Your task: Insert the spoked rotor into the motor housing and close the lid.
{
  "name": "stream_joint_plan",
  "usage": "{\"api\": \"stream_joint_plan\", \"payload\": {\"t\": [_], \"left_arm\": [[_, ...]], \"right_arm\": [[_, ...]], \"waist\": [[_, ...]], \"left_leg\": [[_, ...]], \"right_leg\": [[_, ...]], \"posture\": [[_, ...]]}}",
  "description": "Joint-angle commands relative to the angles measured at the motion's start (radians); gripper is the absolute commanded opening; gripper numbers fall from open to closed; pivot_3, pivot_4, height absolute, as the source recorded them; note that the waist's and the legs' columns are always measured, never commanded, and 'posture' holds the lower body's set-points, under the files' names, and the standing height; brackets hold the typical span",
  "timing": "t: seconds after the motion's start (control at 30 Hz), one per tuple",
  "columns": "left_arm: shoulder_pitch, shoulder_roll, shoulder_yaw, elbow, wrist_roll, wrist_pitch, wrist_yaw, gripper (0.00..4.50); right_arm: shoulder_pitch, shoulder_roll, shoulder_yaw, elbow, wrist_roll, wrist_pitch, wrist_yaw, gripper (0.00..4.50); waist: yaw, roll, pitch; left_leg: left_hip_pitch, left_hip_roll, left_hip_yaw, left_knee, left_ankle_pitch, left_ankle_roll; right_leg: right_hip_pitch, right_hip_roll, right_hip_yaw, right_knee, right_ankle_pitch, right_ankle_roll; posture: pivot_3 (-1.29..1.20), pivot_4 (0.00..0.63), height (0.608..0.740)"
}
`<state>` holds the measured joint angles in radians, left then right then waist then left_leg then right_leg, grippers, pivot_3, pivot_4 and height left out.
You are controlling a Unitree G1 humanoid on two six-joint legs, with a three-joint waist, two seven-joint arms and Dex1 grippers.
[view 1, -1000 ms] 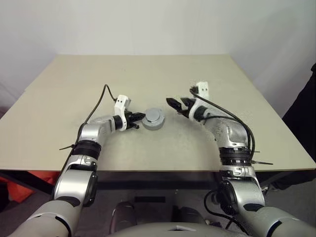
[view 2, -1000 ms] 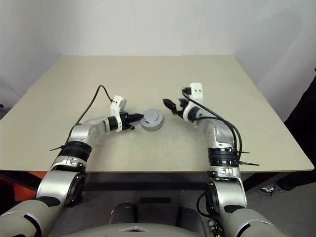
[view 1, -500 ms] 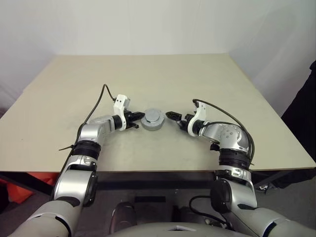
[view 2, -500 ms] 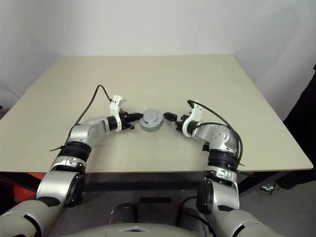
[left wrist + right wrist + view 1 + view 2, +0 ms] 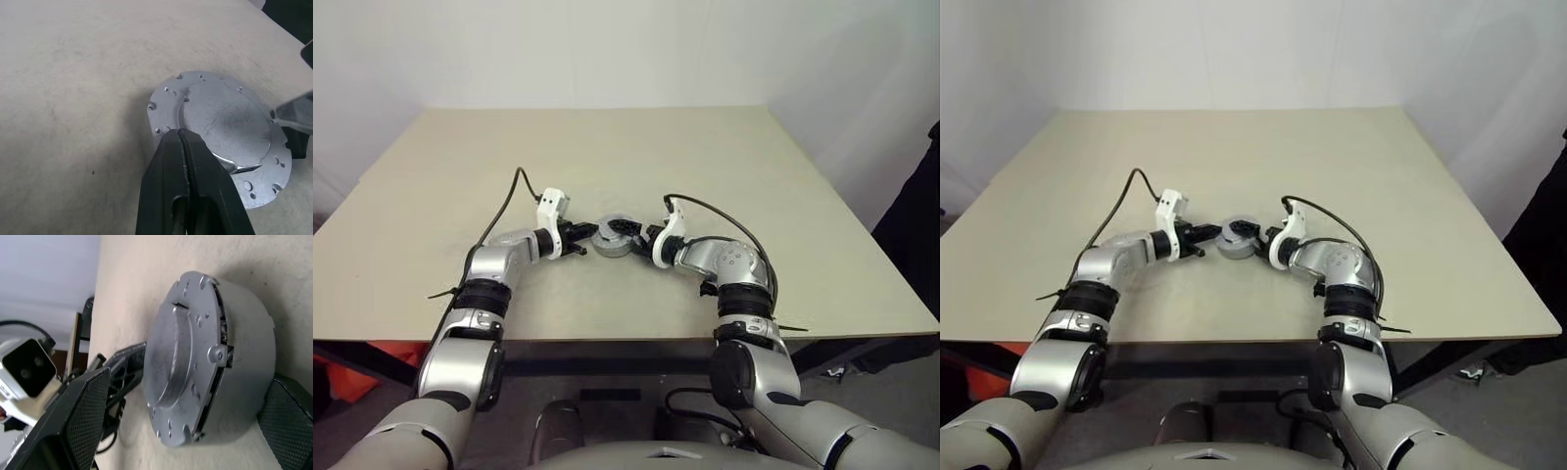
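The motor housing (image 5: 613,240), lid (image 5: 222,120) on, is flanked by the spread right hand (image 5: 631,233). The left hand (image 5: 182,139), pressed together, is set against the lid's edge on the table (image 5: 607,157).

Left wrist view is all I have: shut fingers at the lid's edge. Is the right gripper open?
Observer: Yes, the right gripper is open, with the housing between its fingers.
Operator: Is the lid seated?
Observer: The lid sits on top, but a dark gap shows under its rim on one side.
Operator: Where do the arms come from?
Observer: The left gripper reaches from the housing's left, the right from its right.
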<state>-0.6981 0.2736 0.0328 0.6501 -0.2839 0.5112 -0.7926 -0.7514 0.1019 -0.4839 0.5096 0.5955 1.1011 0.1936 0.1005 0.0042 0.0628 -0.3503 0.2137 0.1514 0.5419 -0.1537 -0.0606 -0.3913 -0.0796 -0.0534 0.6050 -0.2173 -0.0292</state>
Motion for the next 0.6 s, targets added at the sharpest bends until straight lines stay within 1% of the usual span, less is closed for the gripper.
{"api": "stream_joint_plan", "payload": {"t": [0.03, 0.1, 0.13, 0.2, 0.23, 0.3, 0.33, 0.4, 0.53, 0.6], "left_arm": [[0.009, 0.001, -0.014, -0.015, 0.014, 0.010, 0.004, 0.00], [0.009, 0.002, -0.013, -0.013, 0.014, 0.009, 0.006, 0.00], [0.009, 0.002, -0.012, -0.012, 0.015, 0.007, 0.007, 0.00], [0.008, 0.001, -0.012, -0.010, 0.015, 0.006, 0.007, 0.00], [0.006, 0.001, -0.011, -0.008, 0.015, 0.005, 0.008, 0.00], [0.005, -0.001, -0.011, -0.004, 0.016, 0.002, 0.009, 0.00], [0.004, -0.001, -0.011, -0.002, 0.016, 0.001, 0.009, 0.00], [0.001, -0.003, -0.010, 0.002, 0.016, -0.002, 0.009, 0.00], [-0.004, -0.005, 0.002, 0.012, 0.010, -0.005, 0.013, 0.00], [-0.011, -0.007, 0.034, 0.014, -0.018, 0.013, 0.019, 0.00]], "right_arm": [[-0.041, 0.008, 0.003, 0.035, 0.035, -0.038, 0.017, 4.49], [-0.043, 0.007, 0.006, 0.047, 0.042, -0.040, 0.030, 4.12], [-0.044, 0.007, 0.009, 0.050, 0.045, -0.038, 0.034, 3.86], [-0.045, 0.005, 0.013, 0.054, 0.046, -0.039, 0.038, 3.25], [-0.046, 0.003, 0.015, 0.055, 0.045, -0.042, 0.041, 2.85], [-0.049, -0.001, 0.012, 0.059, 0.047, -0.049, 0.042, 2.23], [-0.051, -0.002, 0.009, 0.061, 0.051, -0.053, 0.044, 2.23], [-0.049, -0.007, 0.006, 0.054, 0.061, -0.049, 0.051, 2.05], [-0.056, -0.012, -0.005, 0.055, 0.067, -0.059, 0.034, 2.05], [-0.063, -0.013, -0.022, 0.062, 0.078, -0.064, 0.025, 2.05]], "waist": [[-0.001, 0.000, 0.000], [-0.001, 0.000, 0.000], [-0.001, 0.000, 0.000], [-0.001, 0.000, 0.000], [-0.001, 0.000, 0.000], [0.000, 0.000, 0.000], [0.000, 0.000, 0.000], [0.001, 0.000, 0.000], [0.002, 0.000, 0.000], [0.002, 0.000, 0.000]], "left_leg": [[0.000, 0.000, 0.000, 0.000, 0.000, 0.000], [0.000, 0.000, 0.000, 0.000, 0.000, 0.000], [0.000, 0.000, 0.000, 0.000, 0.000, 0.000], [-0.001, 0.000, 0.000, 0.000, 0.000, 0.000], [-0.001, 0.000, 0.000, 0.000, 0.000, 0.000], [-0.002, 0.000, 0.000, 0.000, 0.000, -0.001], [-0.002, 0.000, 0.000, 0.000, 0.000, 0.000], [-0.003, 0.000, 0.000, 0.000, 0.000, 0.000], [-0.003, 0.000, 0.000, 0.000, 0.000, -0.001], [-0.003, 0.000, 0.000, 0.000, 0.000, -0.001]], "right_leg": [[0.000, 0.000, 0.000, 0.000, 0.000, 0.000], [0.000, 0.000, 0.000, 0.000, 0.000, 0.000], [0.000, 0.000, 0.000, 0.000, 0.000, 0.000], [-0.001, 0.000, 0.000, 0.000, 0.000, 0.000], [-0.001, 0.000, 0.000, 0.000, 0.000, -0.001], [-0.002, 0.000, 0.000, 0.000, 0.003, -0.006], [-0.002, 0.000, 0.000, 0.000, 0.003, -0.006], [-0.002, 0.000, 0.000, 0.000, 0.003, -0.006], [-0.002, 0.000, 0.000, 0.000, 0.003, -0.006], [-0.002, 0.000, 0.000, 0.000, 0.003, -0.006]], "posture": [[0.00, 0.000, 0.740], [0.00, 0.000, 0.740], [0.00, 0.000, 0.740], [0.00, 0.000, 0.740], [0.00, 0.000, 0.740], [0.00, 0.000, 0.740], [0.00, 0.000, 0.740], [0.00, 0.000, 0.740], [0.00, 0.000, 0.740], [0.00, 0.000, 0.740]]}}
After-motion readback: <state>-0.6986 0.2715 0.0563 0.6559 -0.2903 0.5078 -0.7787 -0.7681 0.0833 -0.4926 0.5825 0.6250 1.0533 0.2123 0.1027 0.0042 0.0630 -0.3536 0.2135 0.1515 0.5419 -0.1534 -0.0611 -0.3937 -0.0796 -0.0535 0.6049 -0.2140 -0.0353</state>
